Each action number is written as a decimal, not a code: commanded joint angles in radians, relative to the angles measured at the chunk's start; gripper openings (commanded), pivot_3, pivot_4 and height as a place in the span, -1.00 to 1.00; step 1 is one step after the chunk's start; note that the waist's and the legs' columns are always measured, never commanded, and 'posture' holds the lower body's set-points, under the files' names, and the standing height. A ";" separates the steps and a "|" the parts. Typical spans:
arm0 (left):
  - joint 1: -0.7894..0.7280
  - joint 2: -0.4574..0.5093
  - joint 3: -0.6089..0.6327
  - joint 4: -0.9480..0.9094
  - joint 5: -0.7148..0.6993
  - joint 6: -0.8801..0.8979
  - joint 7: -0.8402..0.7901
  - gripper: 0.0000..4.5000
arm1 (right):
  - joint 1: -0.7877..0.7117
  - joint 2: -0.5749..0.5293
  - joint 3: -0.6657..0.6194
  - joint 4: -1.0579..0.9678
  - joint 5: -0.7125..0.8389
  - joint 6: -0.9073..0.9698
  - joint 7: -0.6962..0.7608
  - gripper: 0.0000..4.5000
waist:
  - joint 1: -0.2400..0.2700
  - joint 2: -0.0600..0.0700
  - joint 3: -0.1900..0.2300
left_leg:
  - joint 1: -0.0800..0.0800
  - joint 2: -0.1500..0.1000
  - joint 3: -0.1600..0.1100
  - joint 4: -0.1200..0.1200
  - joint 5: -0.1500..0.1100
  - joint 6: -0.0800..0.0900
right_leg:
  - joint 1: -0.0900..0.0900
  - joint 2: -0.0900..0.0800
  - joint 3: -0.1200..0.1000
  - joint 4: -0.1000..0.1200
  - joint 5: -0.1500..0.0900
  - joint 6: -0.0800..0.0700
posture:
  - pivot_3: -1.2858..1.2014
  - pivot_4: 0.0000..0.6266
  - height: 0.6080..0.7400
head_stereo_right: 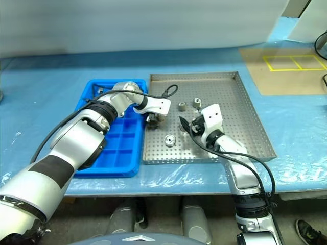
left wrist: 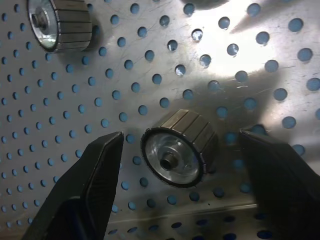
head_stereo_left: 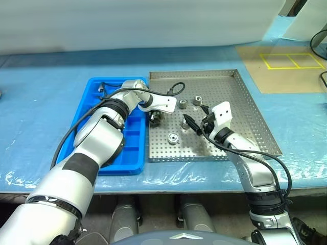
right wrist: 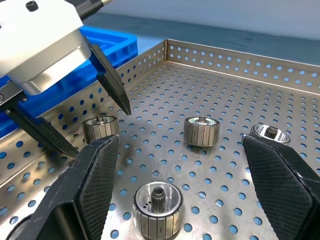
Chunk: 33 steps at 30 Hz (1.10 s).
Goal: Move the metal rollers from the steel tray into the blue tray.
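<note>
Left gripper [left wrist: 177,165] is wide open and holds nothing; its two black fingers [left wrist: 90,185] stand one on each side of a small, shiny, ridged metal roller [left wrist: 179,154] with a dark hole in the middle; they do not touch it yet; right gripper [right wrist: 175,170] is also wide open and empty, and it hovers low over the big silver steel tray with the dotted floor [head_stereo_left: 240,102]

That roller [head_stereo_left: 155,118] sits near the steel tray's left rim, just beside the bright blue plastic tray with little square boxes [head_stereo_left: 134,138]; more metal rollers [head_stereo_left: 173,138] lie loose on the steel floor, well apart from each other; I see one in the blue tray's far boxes

I think each roller is hard and a bit heavy for its size; it looks smooth and round, so it could roll or slip away; the ridged side looks like the best place to pinch, one finger on each side

The steel tray's low rim stands between this roller and the blue tray, so the roller would need a lift over it; the right gripper waits nearby and could get in the way; a black cable [head_stereo_left: 177,88] loops over the steel tray by the left arm
</note>
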 commanded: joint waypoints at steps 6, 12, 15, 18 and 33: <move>0.036 -0.002 0.001 0.003 0.018 0.010 0.010 0.72 | -0.007 -0.001 0.001 -0.033 -0.010 -0.027 0.001 0.80 | -0.001 0.000 0.000 | 0.005 -0.001 0.000 0.001 -0.001 0.001 | 0.008 -0.001 0.000 -0.004 0.000 0.001 | -0.37 -0.52 1.00; 0.043 -0.003 0.000 0.002 0.025 0.015 0.035 0.05 | -0.010 0.004 0.006 -0.027 -0.018 -0.032 -0.003 0.80 | -0.002 0.000 0.000 | 0.005 -0.001 -0.001 0.000 -0.001 0.002 | 0.007 -0.001 0.000 -0.004 0.000 0.001 | -0.37 -0.52 1.00; 0.048 -0.003 0.001 0.000 0.022 -0.004 -0.001 0.05 | -0.011 0.006 0.007 -0.025 -0.023 -0.034 -0.008 0.80 | -0.004 0.000 0.000 | 0.005 -0.001 -0.001 0.000 -0.001 0.002 | 0.007 -0.001 0.000 -0.004 0.000 0.001 | -0.37 -0.52 1.00; 0.049 0.000 0.004 -0.002 0.021 -0.011 -0.008 -0.14 | -0.010 0.008 0.004 -0.025 -0.028 -0.037 -0.015 0.80 | -0.004 0.000 0.000 | 0.005 -0.001 -0.001 -0.001 -0.001 0.002 | 0.007 -0.001 0.000 -0.004 -0.001 0.001 | -0.38 -0.52 1.00; 0.051 0.074 0.298 -0.139 -0.292 -0.049 -0.195 -0.16 | -0.053 0.004 0.001 -0.034 0.045 -0.010 0.069 0.80 | -0.004 0.000 0.000 | -0.007 -0.001 0.000 -0.004 -0.001 0.003 | -0.006 -0.001 -0.001 -0.007 0.000 0.000 | -0.30 -0.52 1.00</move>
